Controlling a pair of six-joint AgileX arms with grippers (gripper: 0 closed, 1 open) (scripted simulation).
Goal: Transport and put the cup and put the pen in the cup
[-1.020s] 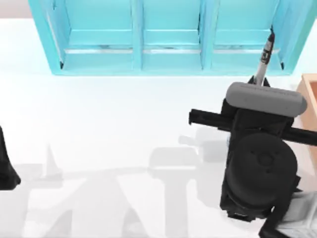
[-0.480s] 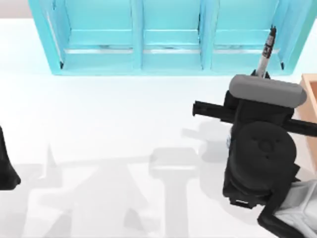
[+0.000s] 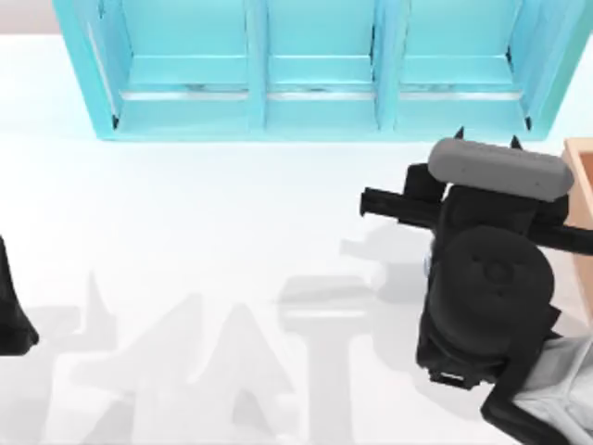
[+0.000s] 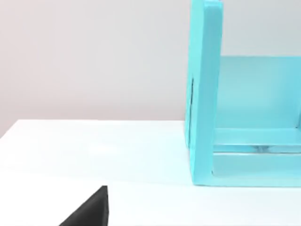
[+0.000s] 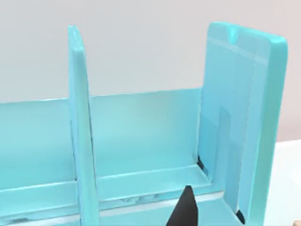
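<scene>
The right gripper is hanging low over the table, just in front of the blue shelf, and its two fingertips are standing well apart, so it is wide open and is gripping nothing that can be seen. The shelf's right compartment is lying straight ahead of it, and a wooden box is sitting just beside it. The pen and the cup are hidden; probably they are lying under the gripper's wrist, because an open gripper at this place fits with dropping the pen into the cup. The left arm is waiting parked, far to the gripper's left.
</scene>
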